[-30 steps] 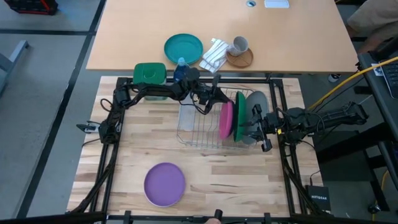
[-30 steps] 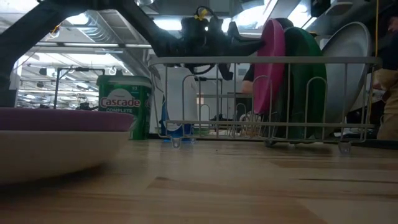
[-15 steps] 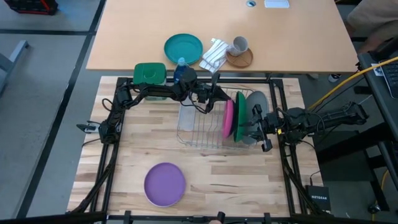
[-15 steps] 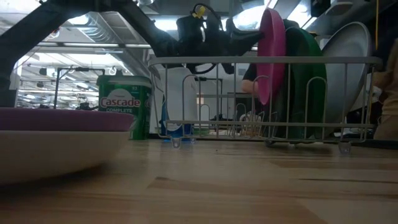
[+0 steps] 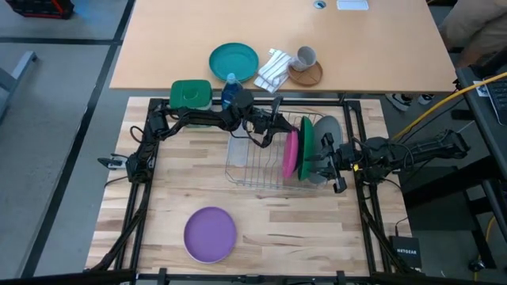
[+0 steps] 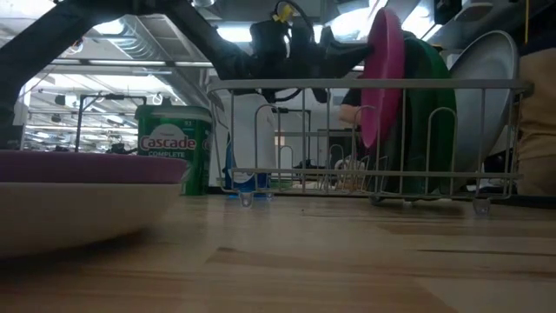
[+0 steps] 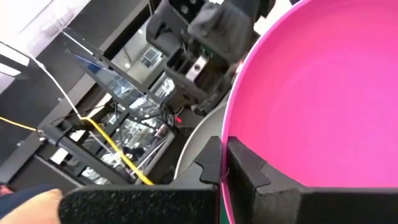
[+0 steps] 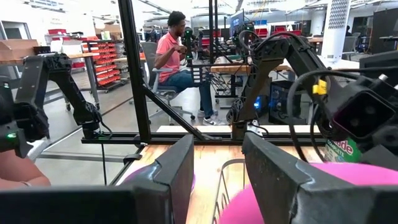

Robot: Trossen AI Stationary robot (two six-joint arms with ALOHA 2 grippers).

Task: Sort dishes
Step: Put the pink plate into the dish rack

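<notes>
Overhead, one camera looks straight down on the whole table, dish rack [image 5: 265, 154] central. Another sits at tabletop height, a purple plate [image 6: 82, 196] close against its lens, facing that same rack [image 6: 365, 139]. My left wrist camera is pressed near the magenta-pink plate [image 7: 323, 99]; my right wrist camera faces across the room.

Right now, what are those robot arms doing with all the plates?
The left gripper is pinching the rim of the pink plate, which stands on edge in the wire dish rack beside a green plate and a grey plate. The right gripper waits open at the rack's other side, holding nothing. A purple plate lies flat on the wooden table, away from the rack.
</notes>
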